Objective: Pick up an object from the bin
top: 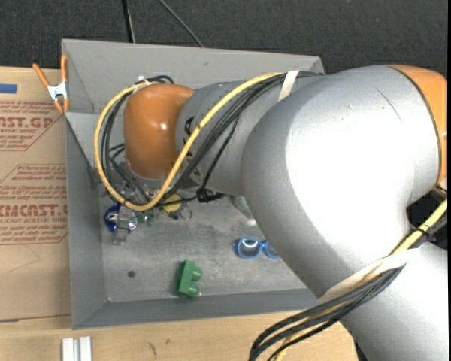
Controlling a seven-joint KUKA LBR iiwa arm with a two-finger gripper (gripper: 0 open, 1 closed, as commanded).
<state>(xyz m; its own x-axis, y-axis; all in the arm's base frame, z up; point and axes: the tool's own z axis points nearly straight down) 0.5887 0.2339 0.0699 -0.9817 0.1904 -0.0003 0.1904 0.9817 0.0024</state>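
Observation:
My gripper (122, 188) is low at the bin's left side, its dark body just under the orange wrist cover. Right below it on the bin floor lies a small blue and silver thing (117, 221), close to the gripper; I cannot tell whether they touch. A few small greenish and yellow bits (167, 207) lie just to the right of the gripper.
A green block (186, 278) sits near the front wall, in the middle. A blue ring-shaped piece (249, 247) lies right of centre, partly under the arm. The big grey arm covers the bin's right half and back.

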